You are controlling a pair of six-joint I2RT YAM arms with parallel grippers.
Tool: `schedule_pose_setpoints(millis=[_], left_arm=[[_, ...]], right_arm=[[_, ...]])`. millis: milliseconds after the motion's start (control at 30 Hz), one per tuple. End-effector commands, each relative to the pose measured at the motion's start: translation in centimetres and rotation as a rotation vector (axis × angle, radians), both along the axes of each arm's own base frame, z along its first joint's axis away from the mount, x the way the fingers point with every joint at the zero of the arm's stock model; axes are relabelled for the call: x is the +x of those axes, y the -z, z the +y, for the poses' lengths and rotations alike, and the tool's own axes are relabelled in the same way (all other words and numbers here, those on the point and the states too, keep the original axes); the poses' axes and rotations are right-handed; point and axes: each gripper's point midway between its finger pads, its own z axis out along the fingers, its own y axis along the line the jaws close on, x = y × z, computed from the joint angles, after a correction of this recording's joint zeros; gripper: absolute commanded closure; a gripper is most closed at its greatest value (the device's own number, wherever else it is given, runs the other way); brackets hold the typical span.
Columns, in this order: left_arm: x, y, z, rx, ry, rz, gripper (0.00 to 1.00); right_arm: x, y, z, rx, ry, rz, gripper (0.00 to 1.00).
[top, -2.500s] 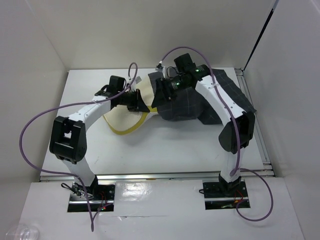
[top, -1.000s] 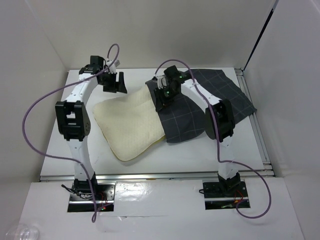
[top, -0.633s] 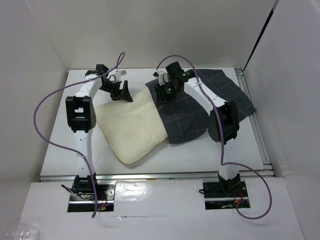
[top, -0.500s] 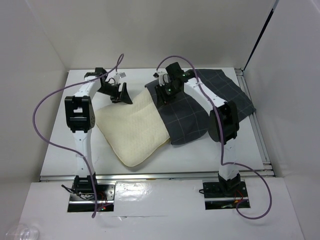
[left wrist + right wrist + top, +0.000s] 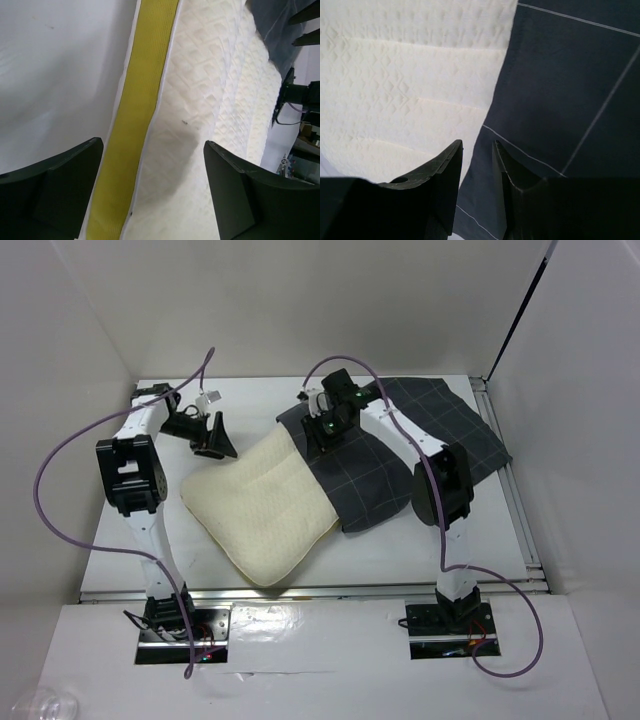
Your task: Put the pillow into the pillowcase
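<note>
Below the wide-open, empty left gripper (image 5: 152, 145): pillow (image 5: 200, 100) edge; right gripper (image 5: 477, 145) at pillowcase (image 5: 570, 90) hem, grip indeterminate.

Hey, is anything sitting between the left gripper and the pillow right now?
Nothing visible is in the way. The left gripper is open and faces the pillow's yellow edge, with no other object between them.

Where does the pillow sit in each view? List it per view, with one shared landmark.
Top external: soft cream-white quilted rectangular pillow, centre-left of frame.
Left wrist: it fills the middle and right, with a yellow band down it.
Right wrist: upper left.
Shared landmark: dark charcoal-grey grid-patterned cloth pillowcase meeting its edge.
</note>
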Motion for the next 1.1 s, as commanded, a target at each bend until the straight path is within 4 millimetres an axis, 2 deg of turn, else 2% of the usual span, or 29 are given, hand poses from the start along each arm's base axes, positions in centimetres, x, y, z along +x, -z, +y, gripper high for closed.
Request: schedule_pose_setpoints(millis=[0,33,133,300,433,567,667,700,733,767,867,1000,1067], left_arm=[[-1.5,-1.2,0.0,-0.062,0.064,-0.011,0.04],[-2.4,-0.9,-0.4,-0.100,0.073,0.044,0.02],[-3.3,-0.2,-0.5,-0.110,0.100,0.068,0.00],[-3.7,1.7,-0.1,-0.061,0.108,0.042,0.00],[-5.0,3.1,-1.4,-0.119,0.170,0.120,0.00],[-4.8,3.1,-2.1,-0.158,0.183,0.114,0.00],[-4.3,2.2,-2.3,-0.178,0.177,0.086,0.34],[-4.2,1.7,-2.4,-0.185,0.168,0.086,0.49],[-4.2,1.6,-2.5,-0.195,0.165,0.083,0.91],[-4.1,0.9,-2.5,-0.191,0.162,0.073,1.00],[-3.7,-1.2,-2.9,-0.175,0.173,0.014,1.00],[-0.5,-6.4,-1.7,-0.055,0.153,-0.167,1.00],[1.8,-9.5,-0.4,0.066,0.114,-0.299,1.00]], right_arm=[[0.0,-1.7,1.5,0.030,-0.037,-0.053,0.62],[0.1,-2.0,1.6,0.035,-0.037,-0.061,0.62],[0.2,-1.9,1.5,0.028,-0.032,-0.065,0.62],[0.1,-2.0,1.7,0.019,-0.031,-0.079,0.61],[-0.4,-1.6,1.9,0.013,-0.041,-0.070,0.61],[-0.1,-1.5,1.9,0.007,-0.036,-0.075,0.61],[-0.1,-1.5,1.9,0.007,-0.036,-0.075,0.60],[-0.1,-1.5,1.9,0.007,-0.036,-0.075,0.60],[-0.1,-1.5,1.9,0.007,-0.036,-0.075,0.60],[-0.1,-1.5,1.9,0.007,-0.036,-0.075,0.60],[0.5,-1.8,1.9,0.004,-0.026,-0.100,0.58],[1.4,-1.8,1.8,-0.011,-0.004,-0.135,0.54],[1.6,-3.0,1.9,0.004,-0.003,-0.160,0.50]])
